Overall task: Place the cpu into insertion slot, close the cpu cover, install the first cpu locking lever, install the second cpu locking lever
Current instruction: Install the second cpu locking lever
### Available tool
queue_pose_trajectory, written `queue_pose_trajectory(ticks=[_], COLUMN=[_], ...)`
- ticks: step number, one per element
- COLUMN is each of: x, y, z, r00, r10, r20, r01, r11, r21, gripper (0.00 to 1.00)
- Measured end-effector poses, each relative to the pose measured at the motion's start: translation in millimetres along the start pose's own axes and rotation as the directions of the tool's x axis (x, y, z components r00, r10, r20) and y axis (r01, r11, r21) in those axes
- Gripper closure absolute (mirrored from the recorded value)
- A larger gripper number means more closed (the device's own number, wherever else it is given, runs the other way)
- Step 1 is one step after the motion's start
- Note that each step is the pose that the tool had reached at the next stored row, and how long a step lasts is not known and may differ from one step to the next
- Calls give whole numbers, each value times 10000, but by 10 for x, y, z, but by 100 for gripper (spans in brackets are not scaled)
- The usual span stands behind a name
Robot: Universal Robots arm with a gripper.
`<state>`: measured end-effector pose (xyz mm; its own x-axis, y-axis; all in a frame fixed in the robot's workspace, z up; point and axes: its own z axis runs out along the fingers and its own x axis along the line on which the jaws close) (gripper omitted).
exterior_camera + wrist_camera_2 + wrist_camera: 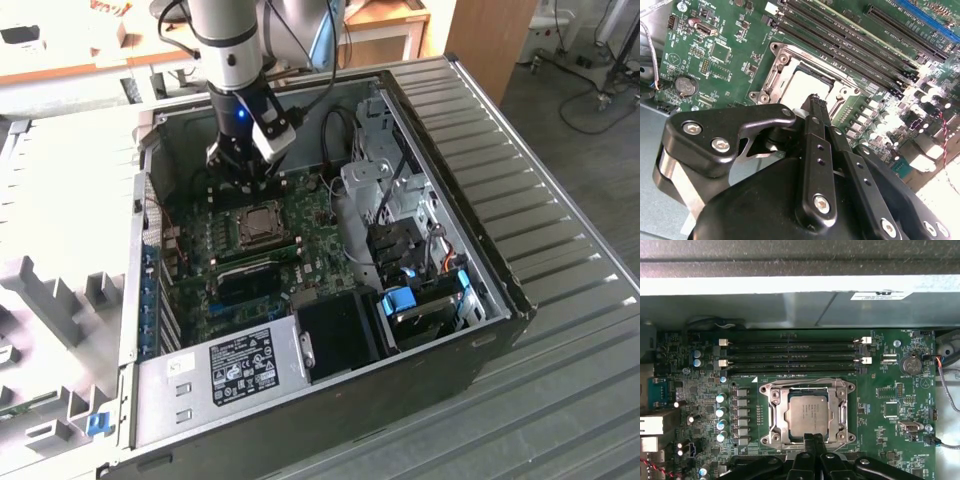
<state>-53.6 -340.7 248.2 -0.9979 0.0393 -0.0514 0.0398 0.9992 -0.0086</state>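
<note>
Workshop or lab, open computer case (440,330), wooden workbenches (390,25), floor cables (590,70)

Even daylight fills the scene; glare whitens the cpu (807,85) in the second wrist view.

We see the open computer case (330,290) from above and off to 1 side in the exterior view, far enough back to take in the whole case. The first wrist view looks straight down at the motherboard (880,405) from close by. The second wrist view looks steeply along the gripper (816,102). Both wrist views share the insertion slot (807,412) and memory slots (790,357).
</note>
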Motion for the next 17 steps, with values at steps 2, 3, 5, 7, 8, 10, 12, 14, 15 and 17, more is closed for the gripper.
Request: queue_pose_trajectory(ticks=[2,3,5,7,8,10,12,14,15,17], x=[0,0,-1,-1,-1,-2,-2,-3,-3,-4], y=[-8,-12,-21,-32,-38,-50,-63,-76,-85,-99], z=[0,0,0,0,0,1,1,1,1,1], r00=[10000,10000,10000,10000,10000,10000,10000,10000,10000,10000], r10=[0,0,0,0,0,0,-1,0,0,0], r20=[-1,-1,0,0,-1,0,0,0,0,0], r01=[0,0,0,0,0,0,1,0,0,0], r11=[10000,10000,10000,10000,10000,10000,10000,10000,10000,10000], r21=[1,0,0,0,0,0,0,0,-1,0], gripper=[89,89,89,89,89,89,89,89,89,89])
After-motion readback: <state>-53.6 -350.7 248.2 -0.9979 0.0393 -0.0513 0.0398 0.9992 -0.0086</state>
